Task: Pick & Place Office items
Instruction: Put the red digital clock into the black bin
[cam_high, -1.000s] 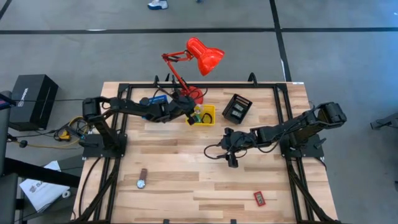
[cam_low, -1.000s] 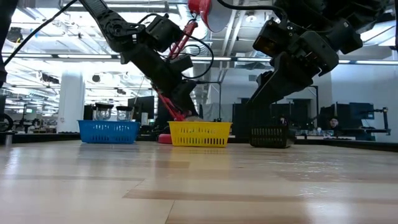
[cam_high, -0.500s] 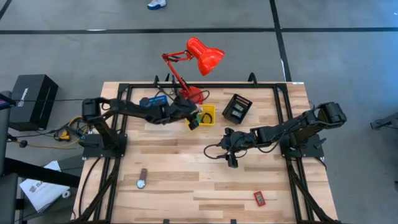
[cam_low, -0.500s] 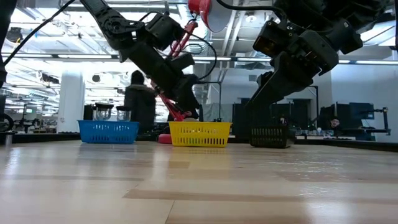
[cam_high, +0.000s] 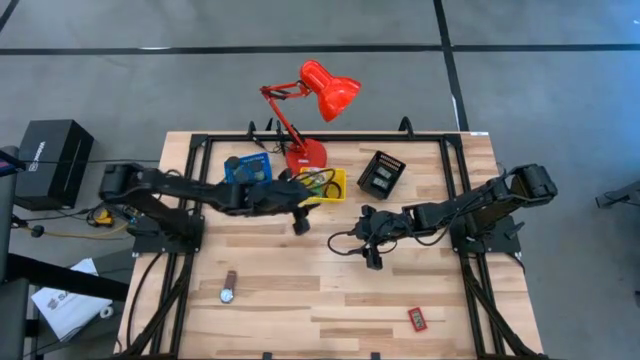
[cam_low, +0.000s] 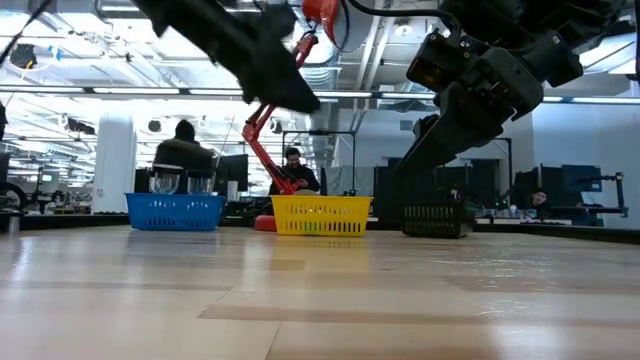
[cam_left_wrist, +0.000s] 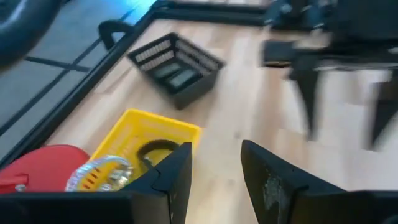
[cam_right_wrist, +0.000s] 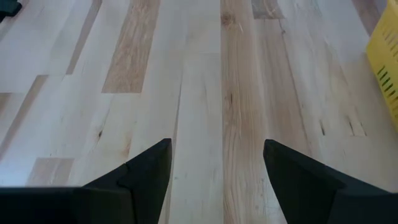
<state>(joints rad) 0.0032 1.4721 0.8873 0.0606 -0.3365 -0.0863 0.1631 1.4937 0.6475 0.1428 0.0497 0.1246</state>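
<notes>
My left gripper hovers open above the bare boards, just on the near side of the yellow tray; nothing shows between its fingers. In the tray lie a clear ring and a dark curved piece. My right gripper waits open over bare wood at mid-table. A wristwatch lies flat near the front left, and a small red rectangle lies near the front right.
A black tray with small dark gadgets stands at the far right, a blue tray at the far left. A red desk lamp rises behind the yellow tray. People show in the room beyond the table.
My left gripper has drawn back from over the yellow tray toward the table's near edge and has risen, with the arm swinging that way. The right arm has kept still.
</notes>
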